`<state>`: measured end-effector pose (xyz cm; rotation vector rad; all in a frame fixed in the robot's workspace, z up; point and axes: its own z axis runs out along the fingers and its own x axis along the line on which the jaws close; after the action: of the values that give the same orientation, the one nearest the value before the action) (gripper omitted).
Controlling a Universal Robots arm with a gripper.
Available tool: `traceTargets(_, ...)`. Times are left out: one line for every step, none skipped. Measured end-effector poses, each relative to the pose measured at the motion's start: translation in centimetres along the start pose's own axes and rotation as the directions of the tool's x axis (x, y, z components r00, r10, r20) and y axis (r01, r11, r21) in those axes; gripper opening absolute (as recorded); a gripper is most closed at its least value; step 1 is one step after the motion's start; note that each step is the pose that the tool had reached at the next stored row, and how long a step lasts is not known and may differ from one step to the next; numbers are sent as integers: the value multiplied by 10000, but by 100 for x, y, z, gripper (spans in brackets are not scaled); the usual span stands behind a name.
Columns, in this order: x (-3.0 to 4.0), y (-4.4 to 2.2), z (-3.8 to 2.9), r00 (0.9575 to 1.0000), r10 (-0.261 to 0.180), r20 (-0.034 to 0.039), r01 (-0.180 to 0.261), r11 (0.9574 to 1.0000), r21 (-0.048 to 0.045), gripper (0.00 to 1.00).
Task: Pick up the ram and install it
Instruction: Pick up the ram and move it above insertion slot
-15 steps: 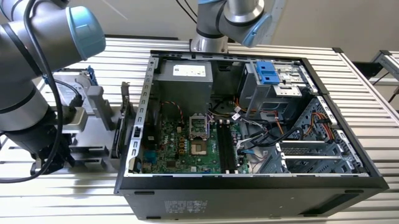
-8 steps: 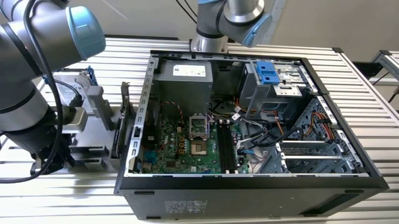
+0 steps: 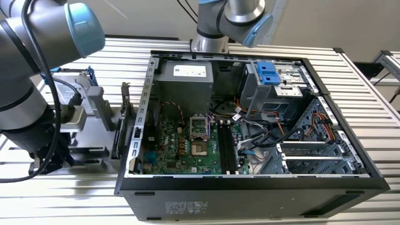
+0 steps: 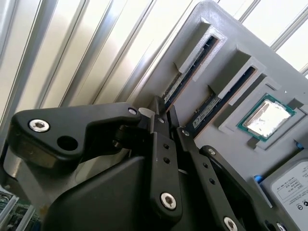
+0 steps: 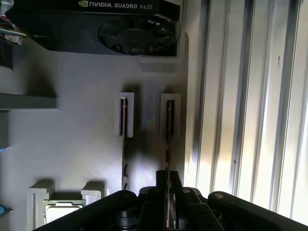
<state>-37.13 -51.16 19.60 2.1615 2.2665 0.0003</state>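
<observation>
**Black fingers closed on 1 ram stick in the grey holder**

Grey printed plastic lies under me: the holder (image 5: 72,144), with 2 raised slots side by side, each keeping 1 stick standing on its edge. My gripper (image 5: 167,175) has the ram (image 5: 167,156) that stands nearer the ribbed metal table (image 5: 250,120). My fingers (image 5: 161,190) are drawn in narrow, 1 against each face of it, and its far end sits in its slot. The second stick (image 5: 123,144) stands just beside it, untouched.

In the first wrist view I look straight along the ram's thin edge, so it reads as little more than a line. Beyond the 2 slots a graphics card (image 5: 120,29) with a round fan lies in the holder. A processor (image 5: 60,210) sits in a pocket on the far side of the second stick.

The second wrist view takes the gripper (image 4: 166,115) from the side: black linkage bars with silver screws, and both sticks slanting away with their dark faces showing. It adds the processor's silver lid and a corner of a silver hard drive (image 4: 293,192).

The exterior view gives the wider scene. At the exterior view's left my arm (image 3: 25,93) bends down beside the holder. The open computer case (image 3: 250,192) takes the centre and right of the frame. The long black memory slots (image 3: 226,147) on its green motherboard (image 3: 181,145) are well apart from the ram.
</observation>
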Motion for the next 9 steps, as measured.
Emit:
traceTargets(0, 0, -9, 10000, 0, 1, 0, 10000, 0, 0)
traceTargets(0, 0, -18, 10000, 0, 1, 0, 10000, 0, 0)
traceTargets(0, 0, -27, 10000, 0, 0, 0, 10000, 0, 0)
traceTargets(0, 0, -35, 10000, 0, 0, 0, 10000, 0, 0)
traceTargets(0, 0, -43, 10000, 0, 0, 0, 10000, 0, 0)
traceTargets(0, 0, -53, 10000, 0, 0, 0, 10000, 0, 0)
traceTargets(0, 0, -60, 10000, 0, 0, 0, 10000, 0, 0)
traceTargets(-1, 0, -70, 10000, 0, 0, 0, 10000, 0, 0)
traceTargets(0, 0, -79, 10000, 0, -1, 0, 10000, -1, 0)
